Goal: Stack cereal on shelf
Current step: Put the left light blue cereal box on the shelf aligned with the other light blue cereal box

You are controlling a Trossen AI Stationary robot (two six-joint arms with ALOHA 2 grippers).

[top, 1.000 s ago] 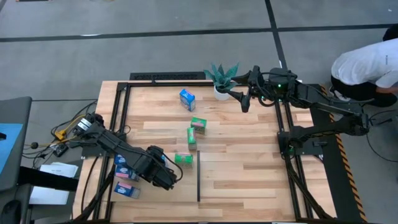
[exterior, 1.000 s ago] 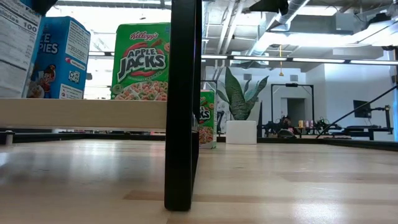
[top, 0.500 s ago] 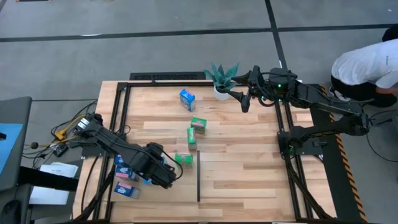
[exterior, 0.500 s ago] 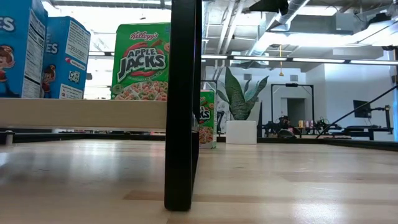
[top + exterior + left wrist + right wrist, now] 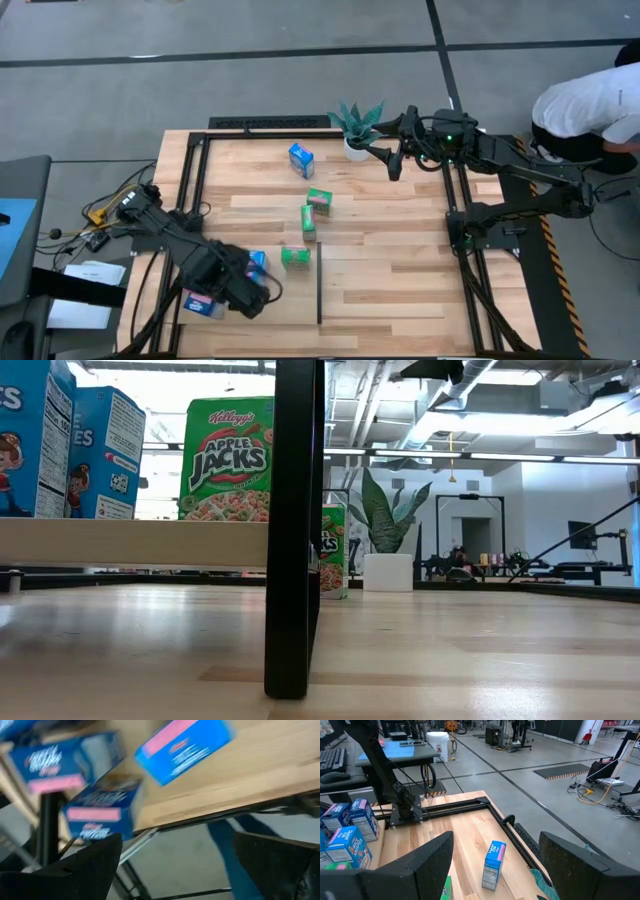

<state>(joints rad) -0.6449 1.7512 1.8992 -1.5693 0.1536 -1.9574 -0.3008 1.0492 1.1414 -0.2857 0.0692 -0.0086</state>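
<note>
My left gripper (image 5: 250, 292) (image 5: 177, 837) is open and empty near the table's near-left corner, just in front of an upright blue cereal box (image 5: 257, 262) (image 5: 185, 747). More blue boxes (image 5: 200, 300) (image 5: 102, 812) lie left of it by the rail. Three green boxes (image 5: 319, 199) (image 5: 308, 220) (image 5: 295, 256) stand mid-table, and the nearest (image 5: 228, 460) shows large in the low view. A lone blue box (image 5: 301, 159) (image 5: 493, 865) stands toward the far edge. My right gripper (image 5: 394, 165) (image 5: 496, 837) hovers open above the far right of the table.
A potted plant (image 5: 355, 125) (image 5: 390, 530) stands at the far edge beside my right gripper. A black divider strip (image 5: 319, 295) (image 5: 295, 530) lies near the near edge. Black rails (image 5: 200, 180) frame the planks. A person (image 5: 590, 105) bends beyond the right side. Bare planks (image 5: 390, 280) lie right of the divider.
My left gripper has drawn back toward the table's near-left corner, away from the blue box, which now stands clear of it. In the low view that box went from tilted, label side showing, to upright. My right arm has kept still.
</note>
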